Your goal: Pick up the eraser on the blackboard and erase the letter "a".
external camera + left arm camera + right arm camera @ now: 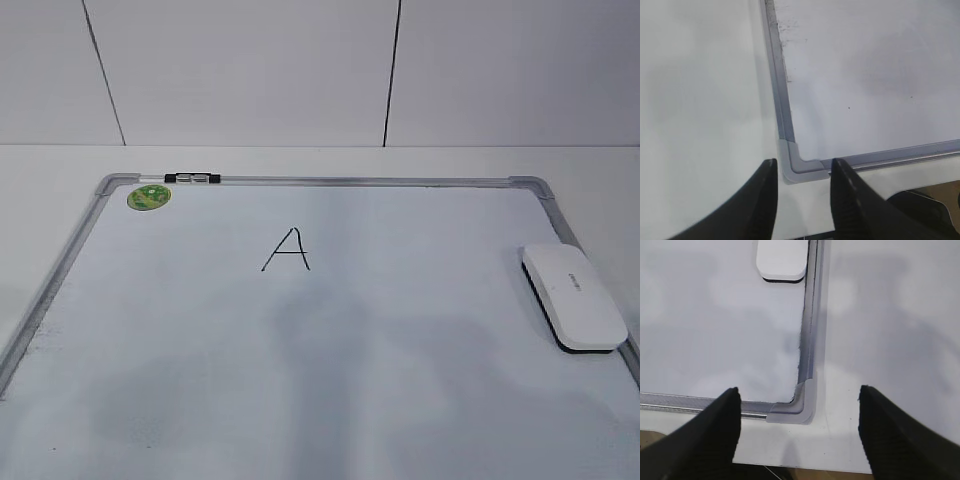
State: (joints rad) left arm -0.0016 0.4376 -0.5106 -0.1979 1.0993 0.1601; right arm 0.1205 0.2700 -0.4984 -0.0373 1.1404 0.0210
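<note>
Eraser: the white eraser (573, 296) lies flat on the whiteboard (300, 380), near its right edge, long side running along the frame, black felt underneath; the right wrist view shows its near end (781, 260) just beside the frame rail.
Letter: the only mark I can see is a thin black pointed "A" (287, 250) near the middle of the board, well apart from the eraser. No rounded lowercase form shows.
Around it: a round green sticker (148, 197) sits in the far left corner, and a small black-and-silver clip (192, 178) is on the far frame rail just beside it. Between eraser and letter the board surface is bare.
Board surface: faint grey smudges along the left edge (782, 35).
Left gripper (802, 185): hangs above the board's near left corner cap (797, 162), fingers a modest gap apart, holding nothing.
Right gripper (797, 425): hangs above the near right corner cap (800, 402), fingers spread wide, holding nothing, well short of the eraser.
</note>
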